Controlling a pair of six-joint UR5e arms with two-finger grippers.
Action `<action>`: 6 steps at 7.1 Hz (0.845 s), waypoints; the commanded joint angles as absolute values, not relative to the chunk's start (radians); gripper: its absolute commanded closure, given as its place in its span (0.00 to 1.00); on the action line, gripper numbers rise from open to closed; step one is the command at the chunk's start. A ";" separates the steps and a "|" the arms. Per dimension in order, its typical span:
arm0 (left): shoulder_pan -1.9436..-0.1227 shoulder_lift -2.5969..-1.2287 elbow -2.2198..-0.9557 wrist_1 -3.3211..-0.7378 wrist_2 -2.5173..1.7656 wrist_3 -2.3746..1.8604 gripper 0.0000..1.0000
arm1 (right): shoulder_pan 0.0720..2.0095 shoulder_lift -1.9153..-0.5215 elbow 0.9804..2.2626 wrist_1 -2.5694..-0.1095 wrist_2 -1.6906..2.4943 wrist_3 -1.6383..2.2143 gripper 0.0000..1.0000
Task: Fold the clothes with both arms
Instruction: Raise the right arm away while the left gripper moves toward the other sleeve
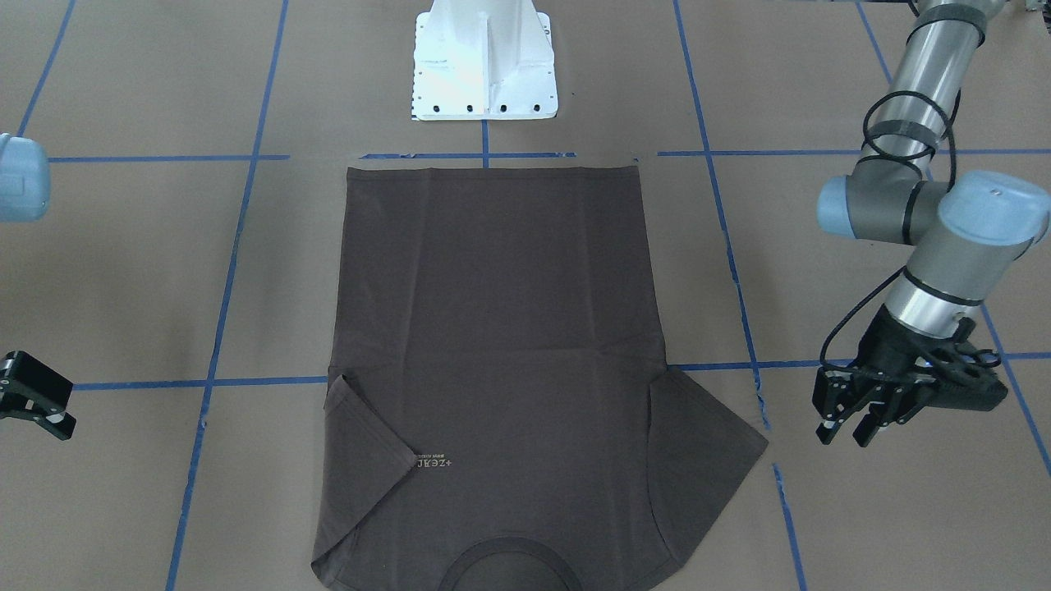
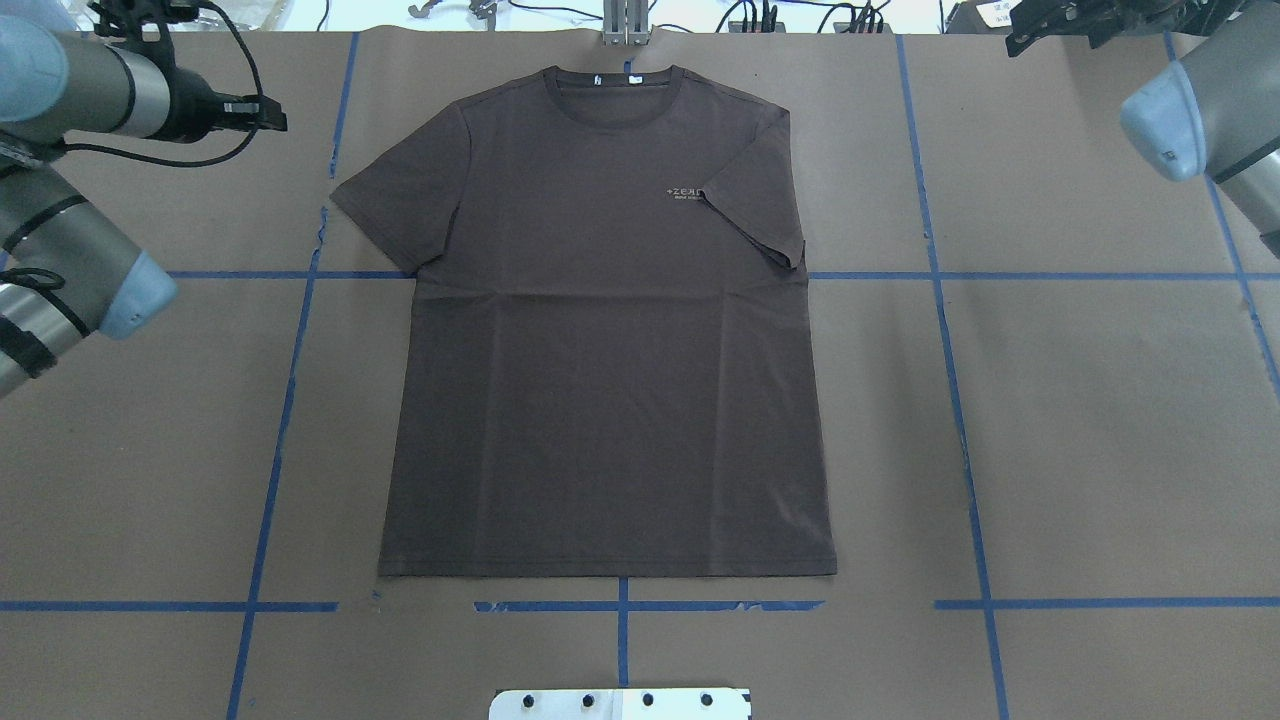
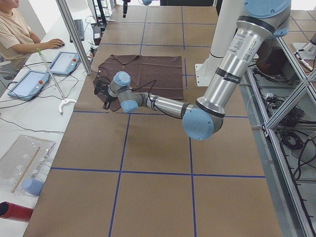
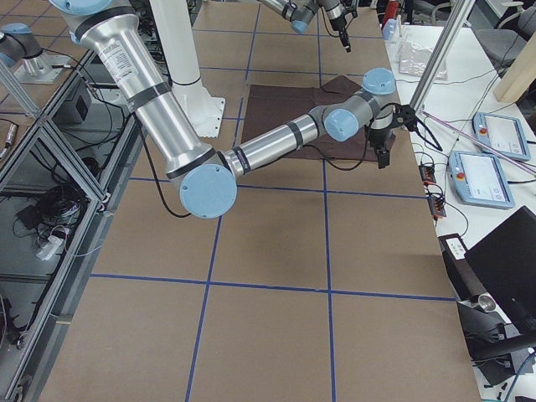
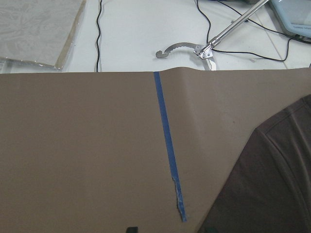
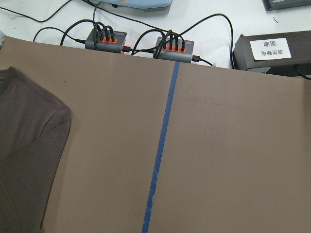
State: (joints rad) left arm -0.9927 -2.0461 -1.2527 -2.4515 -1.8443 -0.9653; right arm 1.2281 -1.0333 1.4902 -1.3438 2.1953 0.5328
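Overhead exterior shows the T-shirt point(image 2: 600, 380) lying flat mid-table on brown paper point(image 2: 1100, 430) gridded with blue tape point(image 2: 1100, 276), collar at the far edge, hem toward the white base point(image 2: 620, 703). The left gripper point(image 1: 846, 433) hovers off the spread sleeve, jaws apart; the right gripper point(image 1: 67, 406) is at the right edge, jaws also apart. Past the far edge, a white desk point(image 3: 29, 118) holds tablets point(image 3: 24, 84) beside a seated operator point(image 3: 15, 34)

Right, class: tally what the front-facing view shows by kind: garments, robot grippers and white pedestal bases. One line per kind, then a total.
T-shirt: 1
Grippers: 2 (left gripper, right gripper)
White pedestal base: 1
Total: 4
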 commanded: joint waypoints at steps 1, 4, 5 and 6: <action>-0.904 -2.086 -1.191 -2.463 -1.726 -1.096 0.46 | 1.229 -1.039 1.491 -1.344 2.192 0.532 0.00; -0.858 -2.106 -1.120 -2.487 -1.677 -1.137 0.46 | 1.229 -1.040 1.489 -1.344 2.192 0.532 0.00; -0.851 -2.106 -1.114 -2.487 -1.677 -1.131 0.47 | 1.229 -1.040 1.488 -1.344 2.192 0.532 0.00; -0.845 -2.121 -1.094 -2.487 -1.677 -1.128 0.49 | 1.229 -1.040 1.485 -1.344 2.191 0.531 0.00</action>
State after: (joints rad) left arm -0.8542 -2.1091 -1.1146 -2.4857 -1.6776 -1.1312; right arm 1.2287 -1.0397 1.4878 -1.3437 2.1917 0.5319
